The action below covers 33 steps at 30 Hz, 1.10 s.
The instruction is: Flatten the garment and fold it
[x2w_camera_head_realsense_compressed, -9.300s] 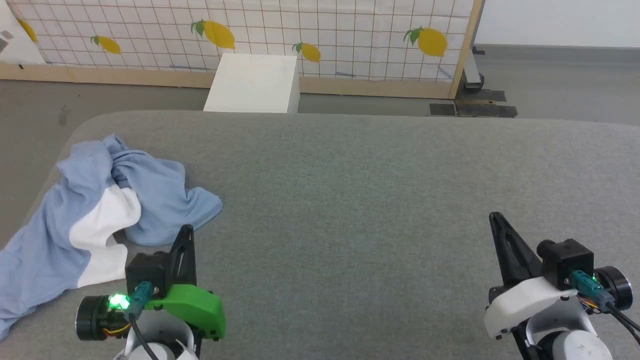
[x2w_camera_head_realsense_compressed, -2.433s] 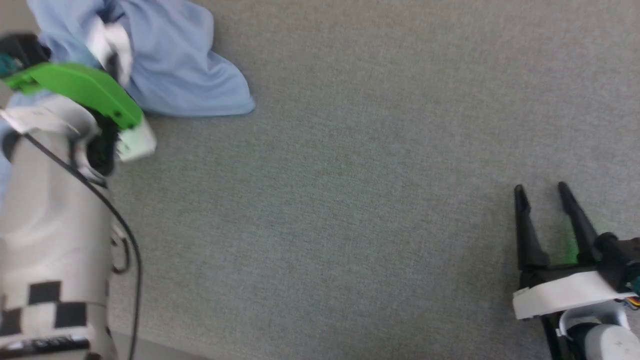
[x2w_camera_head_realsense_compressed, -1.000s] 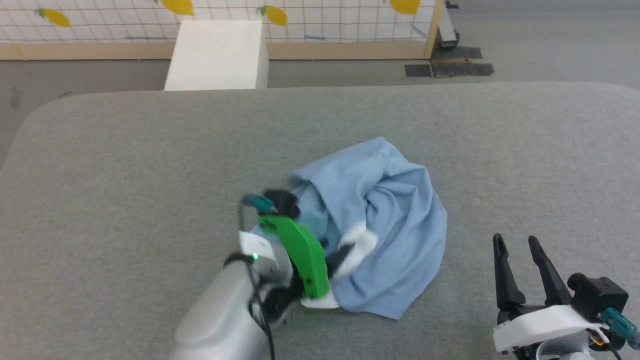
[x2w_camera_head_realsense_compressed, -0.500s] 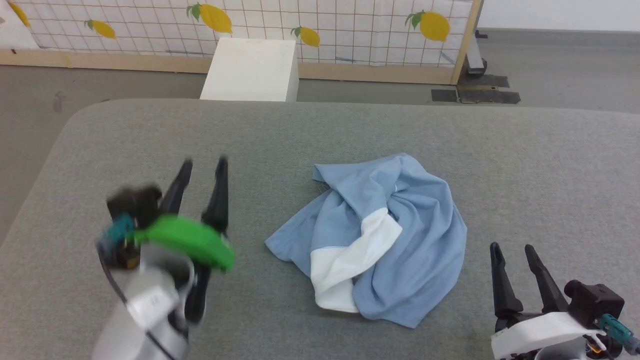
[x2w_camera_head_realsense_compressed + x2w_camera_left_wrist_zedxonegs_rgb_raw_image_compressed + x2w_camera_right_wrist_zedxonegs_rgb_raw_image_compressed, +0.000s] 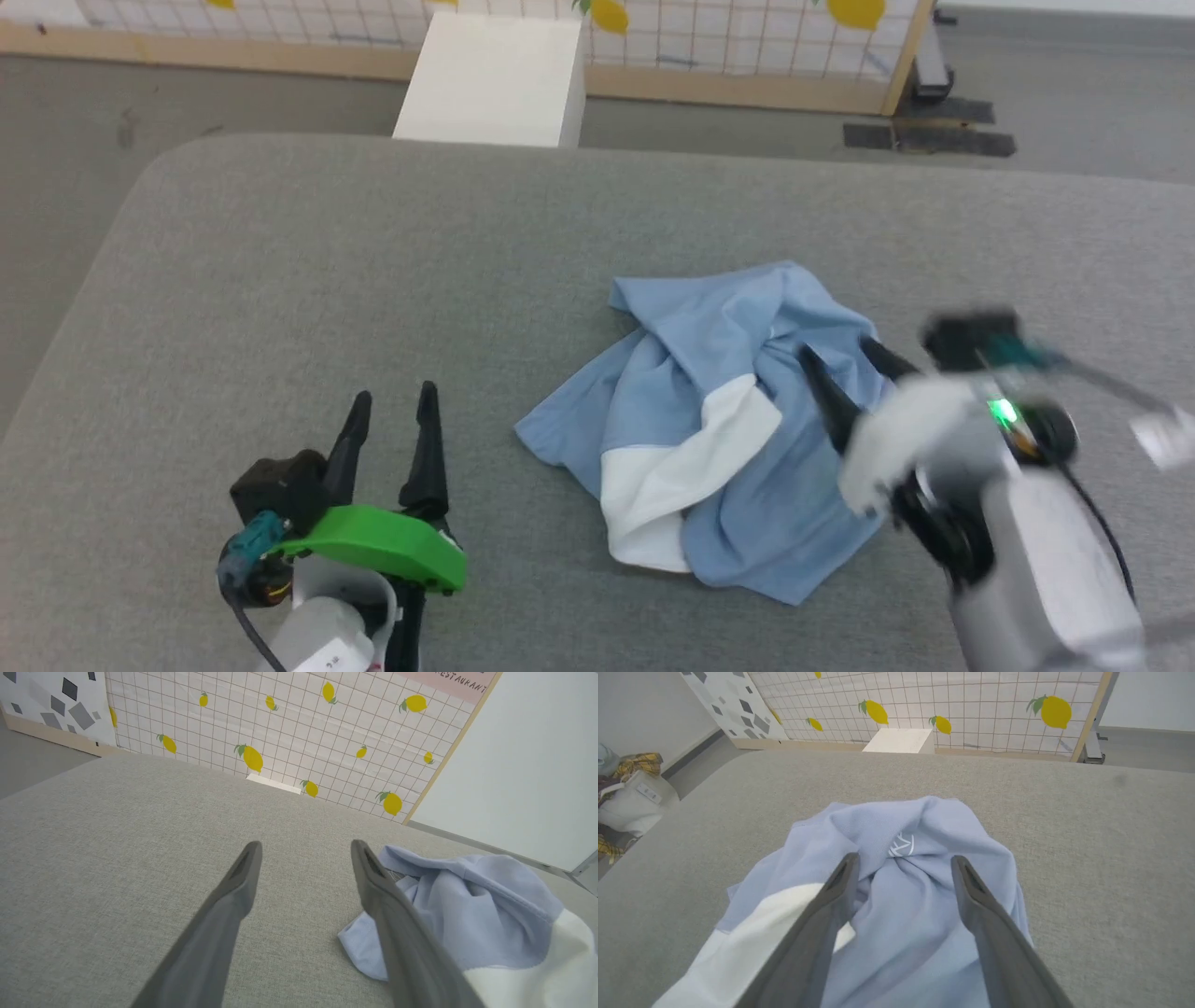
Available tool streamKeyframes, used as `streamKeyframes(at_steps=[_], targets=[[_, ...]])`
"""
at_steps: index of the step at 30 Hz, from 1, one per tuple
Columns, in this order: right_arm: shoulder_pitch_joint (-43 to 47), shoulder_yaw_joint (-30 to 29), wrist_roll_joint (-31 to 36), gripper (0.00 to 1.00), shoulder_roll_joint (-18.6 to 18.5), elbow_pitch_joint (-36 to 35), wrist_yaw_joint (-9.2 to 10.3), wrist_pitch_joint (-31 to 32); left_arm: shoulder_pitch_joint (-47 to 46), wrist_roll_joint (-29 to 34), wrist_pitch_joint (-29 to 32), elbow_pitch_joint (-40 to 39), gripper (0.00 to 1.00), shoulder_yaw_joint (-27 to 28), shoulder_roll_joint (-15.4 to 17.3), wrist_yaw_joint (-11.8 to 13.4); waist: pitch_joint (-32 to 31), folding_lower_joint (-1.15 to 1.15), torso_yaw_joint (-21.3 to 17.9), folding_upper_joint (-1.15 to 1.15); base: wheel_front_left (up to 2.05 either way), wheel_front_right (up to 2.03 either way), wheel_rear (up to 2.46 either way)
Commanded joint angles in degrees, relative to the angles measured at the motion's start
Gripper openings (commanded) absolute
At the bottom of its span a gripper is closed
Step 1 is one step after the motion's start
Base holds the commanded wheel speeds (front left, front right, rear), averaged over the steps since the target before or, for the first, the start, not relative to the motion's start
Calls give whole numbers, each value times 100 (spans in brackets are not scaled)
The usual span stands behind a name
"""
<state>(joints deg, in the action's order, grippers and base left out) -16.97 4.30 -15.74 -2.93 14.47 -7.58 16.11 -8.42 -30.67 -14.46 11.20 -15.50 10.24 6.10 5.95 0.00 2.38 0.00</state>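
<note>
Currently nothing is flattened or folded: the garment [image 5: 709,355] is bunched, right gripper [image 5: 836,349] is held over it, left gripper [image 5: 395,394] clear of it, both jaws spread, empty.

My head camera looks from high up, forward and down, onto the grey padded surface [image 5: 280,280]. It takes in nearly the whole width of it, with the garment [image 5: 709,373] near the middle and the white box [image 5: 490,79] and lemon screen [image 5: 728,28] at the top edge. The left wrist camera sits low over the surface and looks along the left gripper [image 5: 306,843] toward the screen, with the garment at its right side. The right wrist camera is close above the garment and faces the same screen and box. All three views share the garment and the screen.
</note>
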Motion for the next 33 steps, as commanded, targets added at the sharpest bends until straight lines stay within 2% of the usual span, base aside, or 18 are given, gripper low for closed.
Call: streamKeyframes(at_steps=[1, 6, 11, 12, 13, 18, 22, 25, 28, 33], targets=[[-377, 188, 86, 100, 2, 113, 9, 454, 0, 54, -35, -26, 100, -20, -54, 2, 193, 0, 215, 0, 0, 0, 0], [-1236, 843, 292, 100, -125, 553, 9, 1629, -180, 82, -41, 16, 100, -114, -183, -71, 431, 0, 524, 0, 0, 0, 0], [-1576, 1152, 387, 100, -239, 982, 9, 2095, -263, 94, -46, 140, 100, -180, -294, -136, 539, 0, 710, 0, 0, 0, 0], [-1604, 1183, 366, 34, -238, 1016, 9, 2089, -261, 92, -46, 160, 100, -174, -302, -145, 544, 0, 717, 0, 0, 0, 0], [-1632, 1226, 337, 2, -245, 1027, 9, 2018, -258, 94, -47, 182, 100, -164, -308, -154, 544, 0, 715, 0, 0, 0, 0], [-1654, 1094, 98, 0, -335, 926, 9, 1410, -214, 79, -50, 235, 100, -79, -311, -183, 451, 0, 564, 0, 0, 0, 0], [-1437, 402, -94, 0, -428, 525, 9, 789, -191, 75, -52, 214, 100, -28, -316, -205, 301, 0, 408, 0, 0, 0, 0], [-919, -373, -146, 0, -509, 30, 9, 562, -131, 69, -52, 200, 100, -18, -317, -211, 183, 0, 290, 0, 0, 0, 0], [-187, -1103, -77, 0, -513, -433, 9, 616, -85, 48, -41, 216, 100, -41, -317, -222, 110, 0, 210, 0, 0, 0, 0], [1172, -2216, -47, 0, -168, -1023, 9, 992, -18, -10, 61, 267, 100, -86, -318, -223, 77, 0, 99, 0, 0, 0, 0]])
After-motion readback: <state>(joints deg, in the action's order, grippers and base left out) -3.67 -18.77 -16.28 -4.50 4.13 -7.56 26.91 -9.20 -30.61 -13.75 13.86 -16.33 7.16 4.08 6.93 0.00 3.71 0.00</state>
